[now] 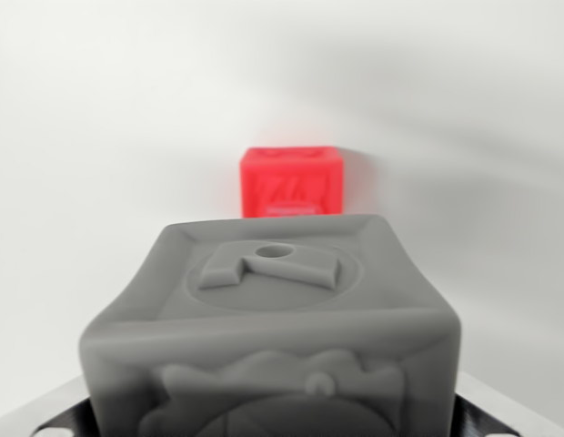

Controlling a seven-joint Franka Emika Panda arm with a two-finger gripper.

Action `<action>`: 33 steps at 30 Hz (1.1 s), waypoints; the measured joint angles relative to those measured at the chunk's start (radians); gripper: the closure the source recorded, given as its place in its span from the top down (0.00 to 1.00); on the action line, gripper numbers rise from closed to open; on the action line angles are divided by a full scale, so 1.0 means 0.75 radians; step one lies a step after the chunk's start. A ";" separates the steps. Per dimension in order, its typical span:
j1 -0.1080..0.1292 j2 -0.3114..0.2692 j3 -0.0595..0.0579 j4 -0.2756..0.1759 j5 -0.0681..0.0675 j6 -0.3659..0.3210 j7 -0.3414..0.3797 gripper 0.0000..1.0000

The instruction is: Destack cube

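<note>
A grey cube (273, 309) with raised relief shapes on its faces fills the lower middle of the wrist view, very close to the camera. It sits between the dark parts of my gripper (273, 414), which show only at the bottom corners, so the gripper looks shut on it. Beyond it, a smaller-looking red cube (292, 182) with embossed marks rests alone on the white surface, just above the grey cube's top edge in the picture. The two cubes stand apart. The fingertips themselves are hidden by the grey cube.
A plain white surface (100, 137) spreads around both cubes, with soft shadows at the wrist view's right.
</note>
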 joint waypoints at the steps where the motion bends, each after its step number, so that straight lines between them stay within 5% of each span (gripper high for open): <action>1: 0.002 0.010 0.003 0.006 0.000 0.000 0.010 0.00; 12: 0.022 0.082 0.030 0.072 0.000 0.003 0.126 0.00; 33: 0.069 0.213 0.059 0.200 -0.017 0.005 0.342 0.00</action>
